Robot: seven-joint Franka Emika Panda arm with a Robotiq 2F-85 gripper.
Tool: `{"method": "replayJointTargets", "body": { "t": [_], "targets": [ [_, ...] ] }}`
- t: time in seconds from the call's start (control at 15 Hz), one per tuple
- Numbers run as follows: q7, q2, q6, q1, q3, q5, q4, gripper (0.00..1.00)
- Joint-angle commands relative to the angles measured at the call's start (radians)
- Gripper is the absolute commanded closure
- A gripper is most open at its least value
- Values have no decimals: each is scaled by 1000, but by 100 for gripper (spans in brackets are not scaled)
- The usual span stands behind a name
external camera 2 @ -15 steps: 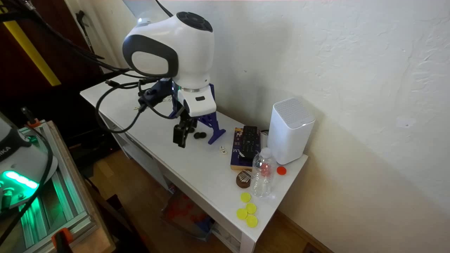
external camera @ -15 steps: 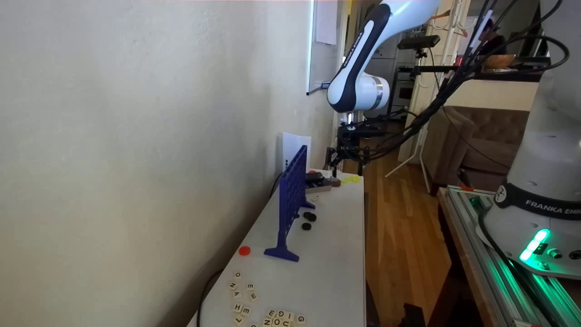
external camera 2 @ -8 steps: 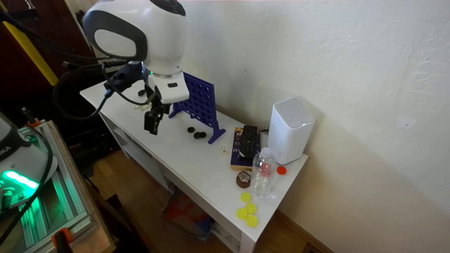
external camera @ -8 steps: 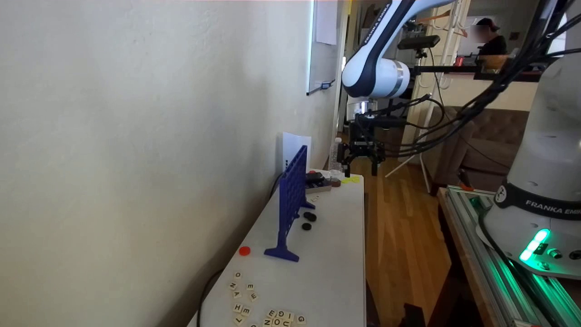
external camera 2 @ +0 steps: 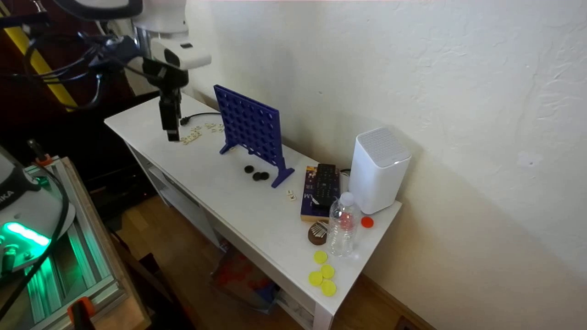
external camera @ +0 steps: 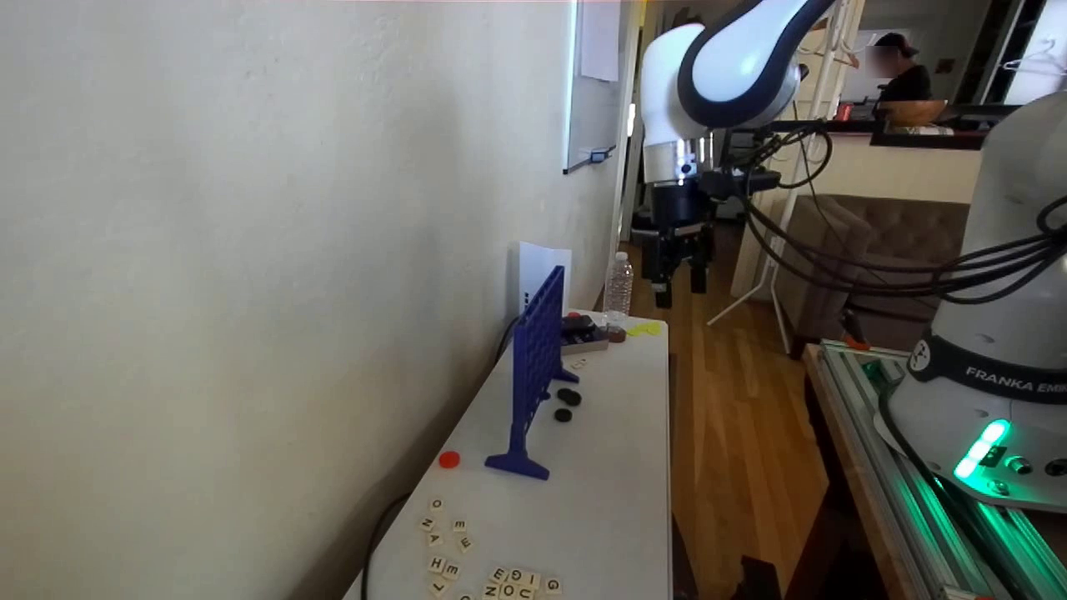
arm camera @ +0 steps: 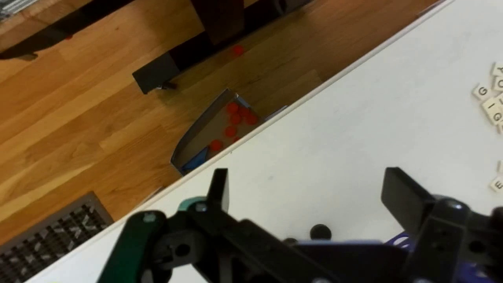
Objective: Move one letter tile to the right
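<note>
Cream letter tiles with black letters lie on the white table (external camera: 617, 467). A packed group of tiles (external camera: 508, 591) has a single G tile (external camera: 553, 586) beside it, with looser tiles (external camera: 437, 565) nearer the wall. The group also shows in an exterior view (external camera 2: 191, 135), with two separate tiles (external camera 2: 291, 195) near the book. In the wrist view the G tile (arm camera: 482, 91) and an E tile (arm camera: 498, 184) are at the right edge. My gripper (arm camera: 307, 179) is open and empty, pointing down well above the table; it shows in both exterior views (external camera: 681, 293) (external camera 2: 173, 136).
A blue upright game rack (external camera 2: 252, 126) stands mid-table, with black discs (external camera 2: 257, 176) before it. A book (external camera 2: 308, 195) with a remote (external camera 2: 325, 185), a clear bottle (external camera 2: 341, 233), a white box (external camera 2: 380, 169) and yellow discs (external camera 2: 328, 271) occupy one end.
My gripper has risen, turned about its vertical axis and moved away from the rack, toward the side of the table with the grouped tiles. The tiles and other objects have not moved.
</note>
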Motion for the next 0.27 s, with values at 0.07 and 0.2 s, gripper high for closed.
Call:
{"method": "replayJointTargets", "body": {
  "t": [0.07, 0.2],
  "targets": [
    [5, -26, -16, 3, 12, -2, 5, 0],
    [4, -13, -14, -1, 4, -2, 3, 0]
  ]
}}
